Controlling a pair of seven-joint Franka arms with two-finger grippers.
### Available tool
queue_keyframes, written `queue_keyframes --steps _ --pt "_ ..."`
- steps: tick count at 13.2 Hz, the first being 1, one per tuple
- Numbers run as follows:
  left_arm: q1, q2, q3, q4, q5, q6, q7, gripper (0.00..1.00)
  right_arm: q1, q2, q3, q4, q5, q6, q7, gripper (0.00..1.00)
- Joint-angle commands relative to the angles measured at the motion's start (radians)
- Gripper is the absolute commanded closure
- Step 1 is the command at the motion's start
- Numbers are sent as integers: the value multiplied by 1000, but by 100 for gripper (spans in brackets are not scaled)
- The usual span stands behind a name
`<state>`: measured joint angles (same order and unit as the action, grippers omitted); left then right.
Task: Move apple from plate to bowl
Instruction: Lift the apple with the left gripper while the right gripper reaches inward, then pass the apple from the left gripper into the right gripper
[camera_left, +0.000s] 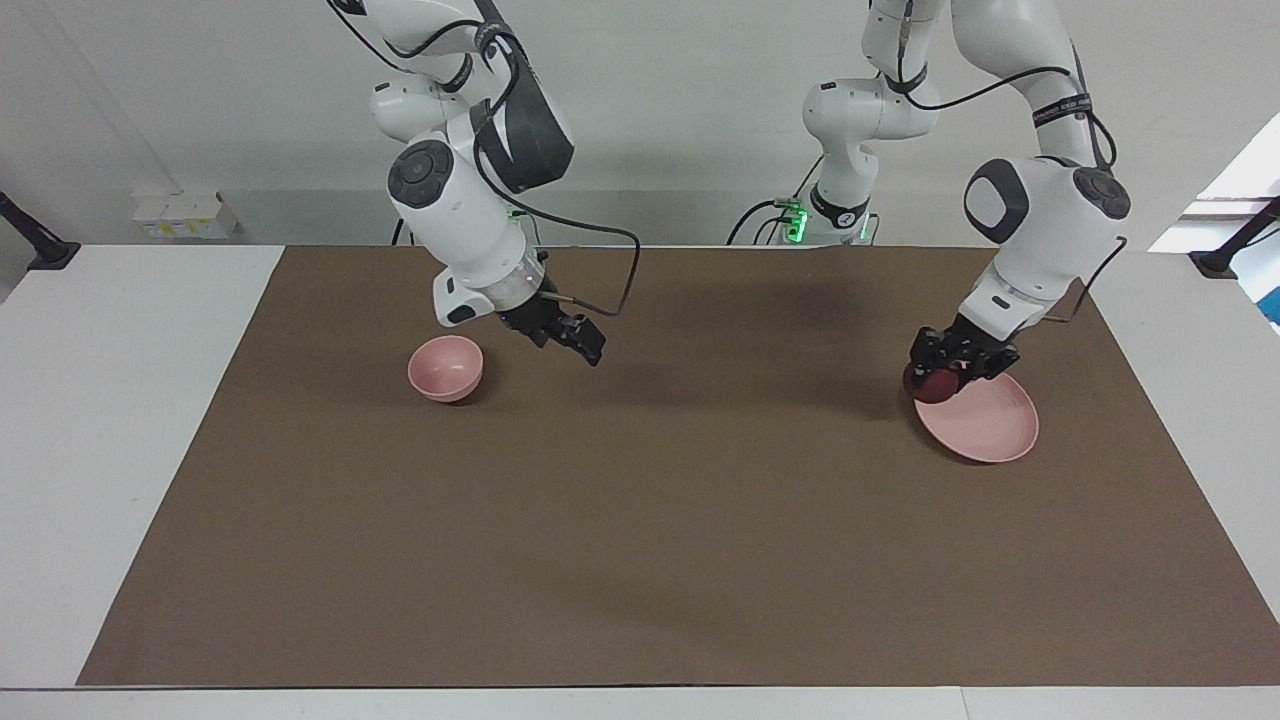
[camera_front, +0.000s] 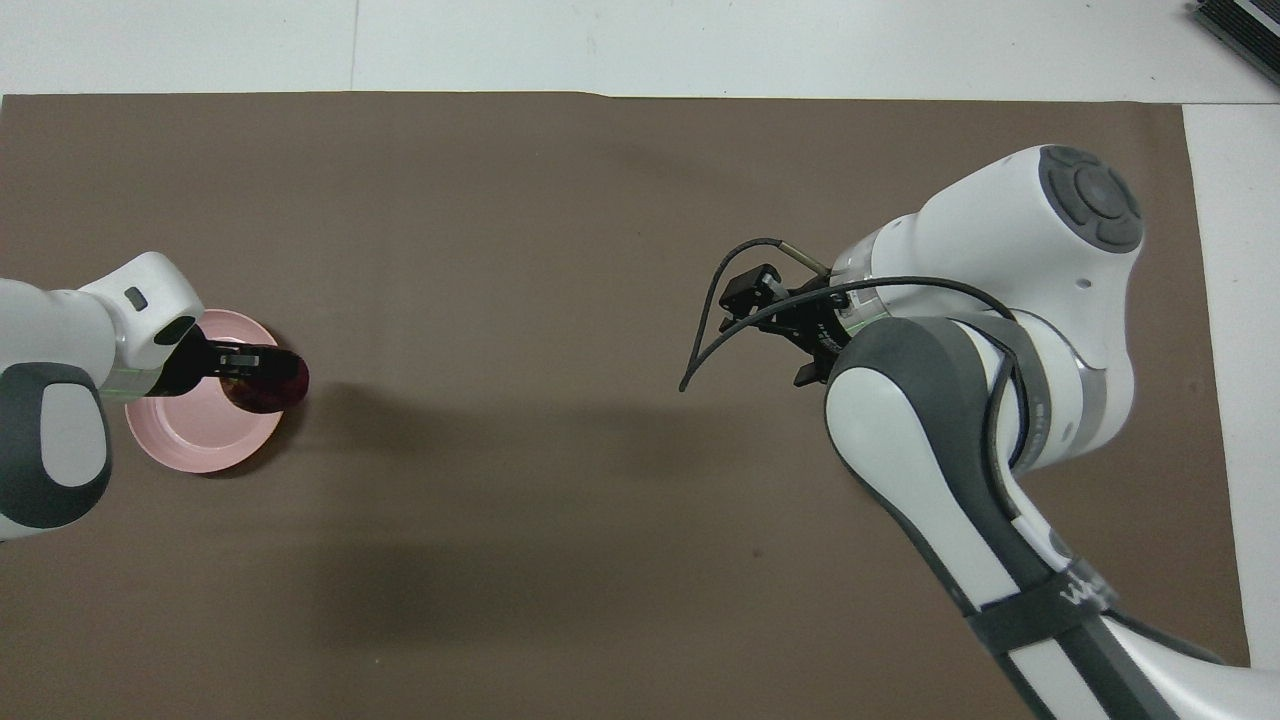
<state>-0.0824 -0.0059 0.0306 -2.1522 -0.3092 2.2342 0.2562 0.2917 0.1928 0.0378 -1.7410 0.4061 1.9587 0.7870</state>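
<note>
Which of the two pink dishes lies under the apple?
The flat plate, at the left arm's end; the left end effector holds the apple over its rim. The deep bowl sits empty.

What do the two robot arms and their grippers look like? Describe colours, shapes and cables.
Both arms have glossy white rounded shells with dark grey joint caps and pads. Loose black cables run along them. The left gripper and right gripper are small and black, on white wrists.

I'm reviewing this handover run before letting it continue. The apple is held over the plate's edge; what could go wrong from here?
1. The left end effector grips the round apple at the plate's rim; if it slips, it could roll across the mat.
2. The bowl sits at the right arm's end, so a long carry or handover follows.
3. The right end effector hangs beside the bowl and might crowd the drop.
</note>
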Motion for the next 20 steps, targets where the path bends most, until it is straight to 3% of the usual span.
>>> queue_keyframes --steps 1,6,10,16,20 --pt "-72 -12 12 -6 -210 1 -12 100 40 37 -1 12 118 80 162 0" --pt "-135 -12 -47 -8 -610 97 -11 100 108 100 -1 12 321 268 386 0" --pt "-135 -14 -104 -14 -784 139 -3 100 135 145 -1 32 476 354 498 0" --pt "-134 -6 -230 -5 -872 323 -3 100 211 183 -1 55 478 411 564 0" --pt "-135 -9 -264 -5 -881 346 -5 100 224 183 1 57 476 407 561 0"
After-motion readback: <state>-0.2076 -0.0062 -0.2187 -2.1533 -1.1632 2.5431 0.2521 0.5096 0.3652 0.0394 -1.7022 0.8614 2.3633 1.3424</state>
